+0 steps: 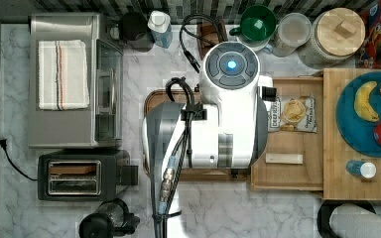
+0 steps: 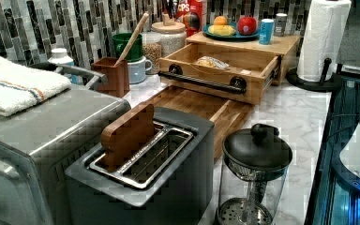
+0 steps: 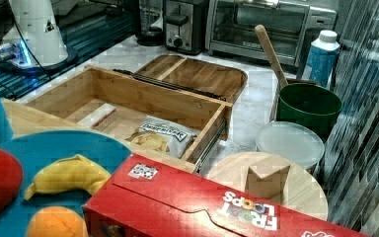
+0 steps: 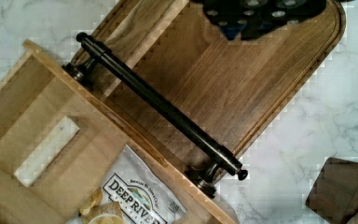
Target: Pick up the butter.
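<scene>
1. Nearest the top camera, the white Panda arm [image 1: 228, 114] is seen above the walnut cutting board [image 1: 154, 96], covering most of it.
2. At 3 o'clock from the arm in the top view, the open wooden drawer [image 1: 287, 82] is found, pulled out over the marble counter [image 1: 278, 213].
3. The butter [image 1: 284, 158] is spotted on the drawer floor, a pale cream stick lying flat at 6 o'clock from the Deep River chip bag [image 1: 293, 114], apart from it and untouched.
4. In the right view, the butter [image 3: 98, 116] is seen at 9 o'clock from the chip bag [image 3: 160, 136], close to a drawer wall [image 3: 148, 98].
5. From the wrist camera, the butter [image 4: 46, 150] and the chip bag [image 4: 140, 196] are caught just inside the drawer front, whose dark bar handle [image 4: 158, 105] runs across the cutting board [image 4: 242, 79].
6. A dark part of the gripper [image 4: 261, 14] is glimpsed over the board, well away from the butter; whether it is open or closed cannot be told.
7. At 3 o'clock from the drawer in the top view, a blue plate [image 1: 352, 124] with a banana [image 1: 364, 101] is noted.
8. In the left view, a toaster [image 2: 140, 187] is filmed up front, with a French press [image 2: 255, 173] at its 3 o'clock.
</scene>
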